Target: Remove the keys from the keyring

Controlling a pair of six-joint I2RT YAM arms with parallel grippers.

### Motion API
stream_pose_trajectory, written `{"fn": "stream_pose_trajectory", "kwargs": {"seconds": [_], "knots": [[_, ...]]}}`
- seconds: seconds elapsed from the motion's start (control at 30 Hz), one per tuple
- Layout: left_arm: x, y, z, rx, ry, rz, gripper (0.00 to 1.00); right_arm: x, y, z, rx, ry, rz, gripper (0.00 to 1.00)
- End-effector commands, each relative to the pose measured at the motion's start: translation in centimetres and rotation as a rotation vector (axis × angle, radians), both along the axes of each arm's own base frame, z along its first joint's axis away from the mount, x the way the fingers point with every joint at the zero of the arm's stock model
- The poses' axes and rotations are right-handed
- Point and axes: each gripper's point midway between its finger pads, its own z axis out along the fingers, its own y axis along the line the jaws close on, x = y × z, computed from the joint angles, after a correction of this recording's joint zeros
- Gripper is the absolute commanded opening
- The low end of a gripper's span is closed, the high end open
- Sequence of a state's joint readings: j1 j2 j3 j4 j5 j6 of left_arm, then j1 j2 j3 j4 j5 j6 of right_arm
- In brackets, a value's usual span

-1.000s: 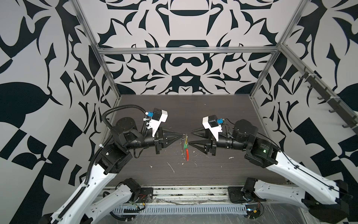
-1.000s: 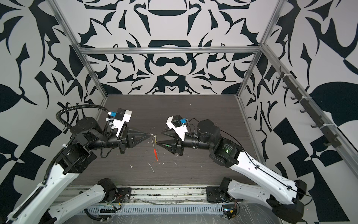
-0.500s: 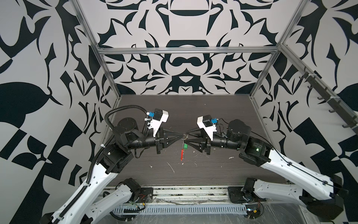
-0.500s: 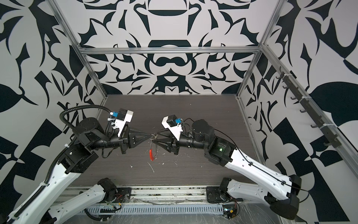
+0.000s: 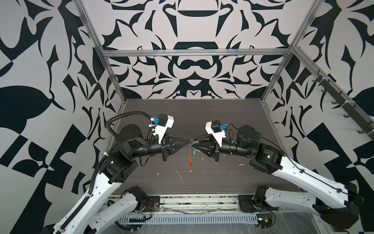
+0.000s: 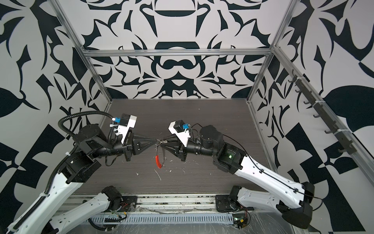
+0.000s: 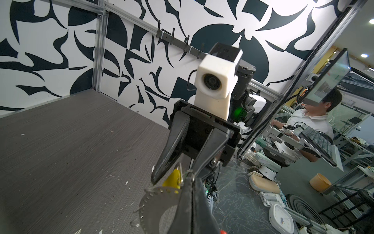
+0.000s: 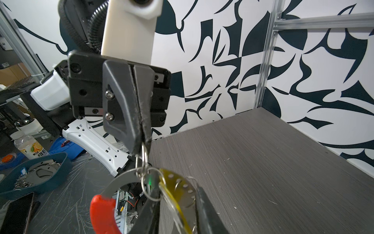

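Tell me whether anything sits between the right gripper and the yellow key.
Nothing visible does. The yellow key lies between the right gripper's parted jaws. The green key and small silver rings crowd close beside it, and the left gripper pinches one of those rings.

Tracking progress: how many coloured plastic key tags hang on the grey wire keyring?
2: a green plastic tag dangling just under the right gripper, and a yellow plastic tag between that gripper's fingers. Others could be hidden.
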State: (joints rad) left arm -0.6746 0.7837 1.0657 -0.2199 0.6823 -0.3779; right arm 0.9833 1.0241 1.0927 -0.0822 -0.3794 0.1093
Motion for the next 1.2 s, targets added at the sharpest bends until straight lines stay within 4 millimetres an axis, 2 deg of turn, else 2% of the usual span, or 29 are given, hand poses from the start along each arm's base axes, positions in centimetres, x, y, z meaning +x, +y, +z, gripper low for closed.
{"fn": "stream_pose_trajectory", "kwargs": {"seconds": [0.0,0.27,0.33,0.47,0.9,1.17], "knots": [[0.0,0.2,0.5,-0.019,-0.028,0.013,0.0,-0.4,-0.5,2.6,0.061,-0.041,-0.002,0.32],[0.0,0.1,0.4,-0.018,-0.024,0.009,0.0,-0.9,-0.6,2.5,0.06,-0.039,0.017,0.28],[0.0,0.0,0.5,-0.021,-0.023,0.003,0.0,-1.1,-0.4,2.5,0.06,-0.038,0.032,0.3],[-0.2,0.0,0.6,-0.024,-0.021,-0.011,0.0,-0.7,-0.2,2.3,0.044,-0.036,0.016,0.4],[-0.7,-0.2,0.4,-0.023,-0.008,-0.051,0.0,-0.1,-0.2,2.4,0.031,-0.059,-0.008,0.46],[-0.4,-0.2,0.3,-0.026,-0.006,-0.028,0.0,-0.6,0.0,3.7,0.063,-0.083,0.024,0.47]]}}
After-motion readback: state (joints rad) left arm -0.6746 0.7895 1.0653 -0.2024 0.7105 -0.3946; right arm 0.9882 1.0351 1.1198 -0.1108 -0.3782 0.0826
